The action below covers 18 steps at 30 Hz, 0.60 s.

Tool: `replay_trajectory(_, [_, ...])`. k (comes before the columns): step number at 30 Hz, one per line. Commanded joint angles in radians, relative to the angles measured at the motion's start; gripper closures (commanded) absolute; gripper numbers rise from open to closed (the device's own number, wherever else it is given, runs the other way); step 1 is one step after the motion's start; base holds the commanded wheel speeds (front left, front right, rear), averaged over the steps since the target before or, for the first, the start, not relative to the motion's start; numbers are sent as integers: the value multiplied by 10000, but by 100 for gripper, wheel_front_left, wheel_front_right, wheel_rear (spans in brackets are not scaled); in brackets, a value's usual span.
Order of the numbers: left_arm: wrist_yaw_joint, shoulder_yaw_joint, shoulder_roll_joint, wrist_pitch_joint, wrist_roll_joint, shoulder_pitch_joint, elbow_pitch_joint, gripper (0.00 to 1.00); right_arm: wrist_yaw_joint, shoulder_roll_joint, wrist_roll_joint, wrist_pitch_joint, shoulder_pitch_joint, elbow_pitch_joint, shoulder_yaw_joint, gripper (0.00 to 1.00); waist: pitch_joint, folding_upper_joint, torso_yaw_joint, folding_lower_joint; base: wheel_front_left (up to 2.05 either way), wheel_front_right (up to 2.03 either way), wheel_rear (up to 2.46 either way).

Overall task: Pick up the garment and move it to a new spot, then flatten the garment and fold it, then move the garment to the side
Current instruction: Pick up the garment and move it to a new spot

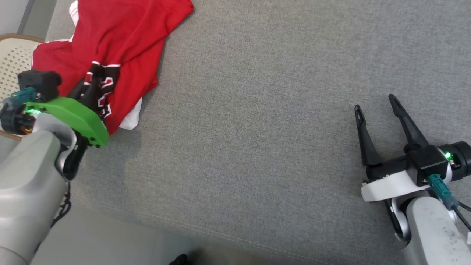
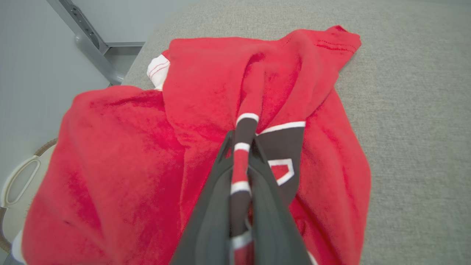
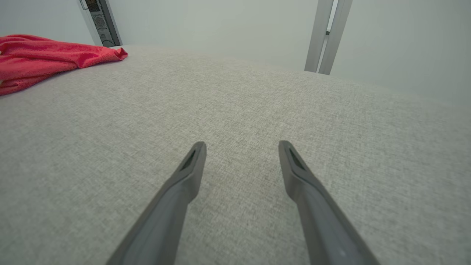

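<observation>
Garment fold pinched in clenched left gripper — right gripper splayed, empty; well apart

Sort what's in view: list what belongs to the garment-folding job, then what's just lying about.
In the job:
red garment
left gripper, shut on a fold of it
right gripper, open above the grey fabric surface

Lying about:
pale basket at the surface's left edge
metal posts beyond the surface

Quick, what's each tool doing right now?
Left tool: shut on the shirt.
Right tool: open, holding nothing.
</observation>
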<state>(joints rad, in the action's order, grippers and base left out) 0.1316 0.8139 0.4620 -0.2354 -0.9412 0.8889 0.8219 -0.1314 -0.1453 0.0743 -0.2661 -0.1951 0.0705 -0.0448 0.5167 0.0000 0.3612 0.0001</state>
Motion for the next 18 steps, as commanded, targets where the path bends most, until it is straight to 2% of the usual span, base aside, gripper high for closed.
replay_trajectory(1, [-24,52,293,-158,-55,186,32,100,12,68,-50,27,39,201,-85,0,-403,0,-118,-1,0,0,0])
replay_trajectory(4, [-24,-69,650,-305,210,313,-292,100,11,264,-142,24,20,259,-190,0,-897,0,-281,-1,0,0,0])
replay_trajectory(9, [-24,-1316,1399,-300,1267,181,-1607,100,12,580,-318,20,99,401,-318,0,-1744,0,-658,-1,0,0,0])
replay_trajectory(14, [-38,-2198,1962,-303,2262,-246,-3033,100,13,852,-469,14,316,512,-424,0,-2635,0,-1301,-1,0,0,0])
replay_trajectory(18, [-219,-2468,2306,-304,2540,-323,-4067,100,13,924,-589,14,387,538,-491,0,-3090,0,-1984,-1,0,0,0])
